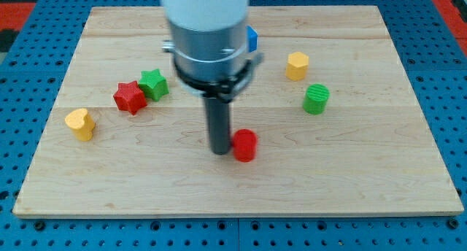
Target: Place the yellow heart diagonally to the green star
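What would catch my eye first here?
The big grey-white arm fills the view's top centre, its dark rod ending at my tip, right beside a red block. At the view's left, a red star touches a green star.

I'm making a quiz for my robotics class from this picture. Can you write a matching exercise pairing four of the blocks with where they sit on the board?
Column one:
1. yellow heart
2. green star
3. red cylinder
4. yellow hexagon

Column two:
A. right beside my tip, on its right in the view
B. toward the view's upper right, above the green cylinder
C. near the view's left edge of the board
D. touching the red star, on its upper right

Pairs: 1-C, 2-D, 3-A, 4-B
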Available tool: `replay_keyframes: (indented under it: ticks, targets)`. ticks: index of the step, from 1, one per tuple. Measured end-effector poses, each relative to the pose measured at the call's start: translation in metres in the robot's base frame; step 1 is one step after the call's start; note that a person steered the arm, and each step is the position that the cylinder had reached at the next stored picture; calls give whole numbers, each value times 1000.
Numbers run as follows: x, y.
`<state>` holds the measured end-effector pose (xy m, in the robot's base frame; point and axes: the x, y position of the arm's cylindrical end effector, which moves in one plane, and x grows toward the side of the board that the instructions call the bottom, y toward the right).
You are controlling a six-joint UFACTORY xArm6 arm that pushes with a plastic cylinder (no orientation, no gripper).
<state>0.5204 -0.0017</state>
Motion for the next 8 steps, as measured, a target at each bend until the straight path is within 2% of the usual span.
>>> replay_keyframes:
  ticks: [1, 2, 4, 7, 8]
  targets:
    - [0, 69]
    - [0, 114]
    - [1, 53]
    - [6, 46]
    - [61, 12]
